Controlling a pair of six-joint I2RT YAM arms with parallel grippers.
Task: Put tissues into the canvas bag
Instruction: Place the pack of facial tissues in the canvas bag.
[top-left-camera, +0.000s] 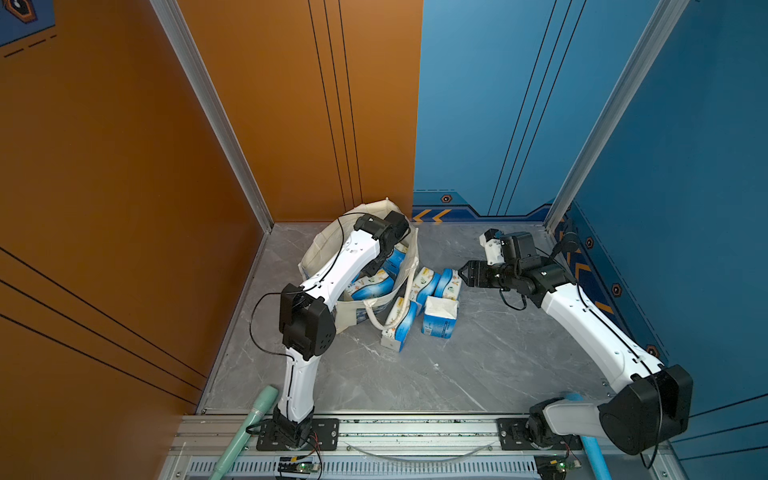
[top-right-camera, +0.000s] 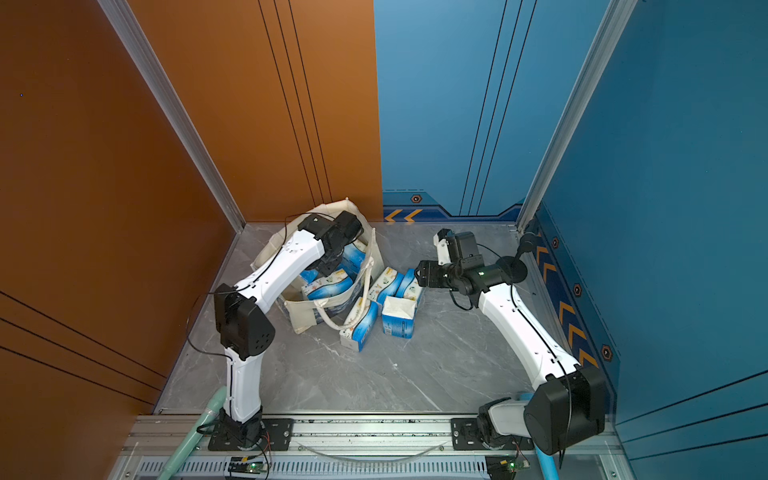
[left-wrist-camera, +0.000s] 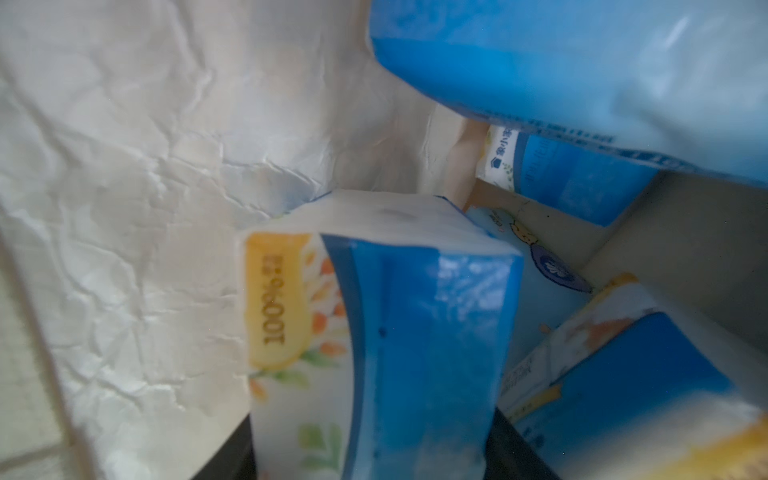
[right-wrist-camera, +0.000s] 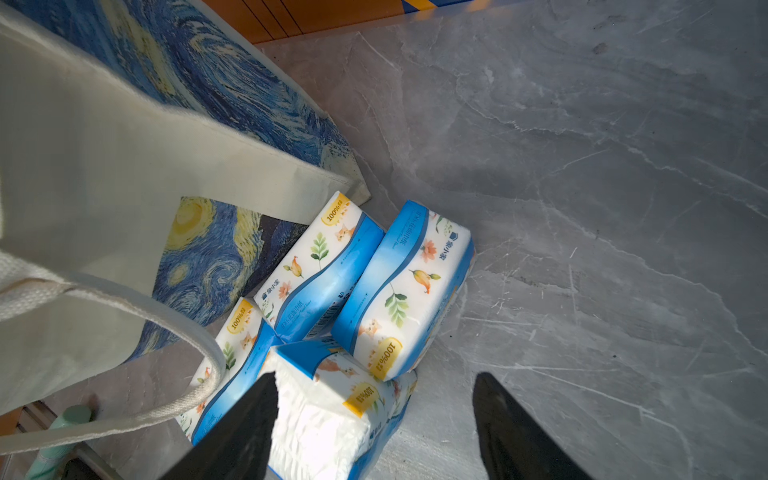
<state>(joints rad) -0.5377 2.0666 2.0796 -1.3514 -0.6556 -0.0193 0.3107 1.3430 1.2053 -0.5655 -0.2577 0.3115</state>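
Grey marbled counter (top-left-camera: 478, 365) | your cream canvas bag (top-left-camera: 351, 313), crinkled lining, stands open | glossy brick-shaped tissue packs (right-wrist-camera: 399, 286): some inside, four beside it | your left jaws in bag, grip unclear | your right jaws wide apart, empty.

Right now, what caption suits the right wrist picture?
Open right gripper hovers over four tissue packs beside the canvas bag.

The left arm (top-left-camera: 351, 257) and right arm (top-left-camera: 590, 320) wear glossy white shells dotted with small dark screws between bulky matt-black joint housings (top-left-camera: 307, 328), with thin black cables (top-left-camera: 251, 324) looping alongside, flat black base plates (top-left-camera: 326, 432), and a right claw (right-wrist-camera: 376, 376) with tapered black fingers (right-wrist-camera: 249, 415).
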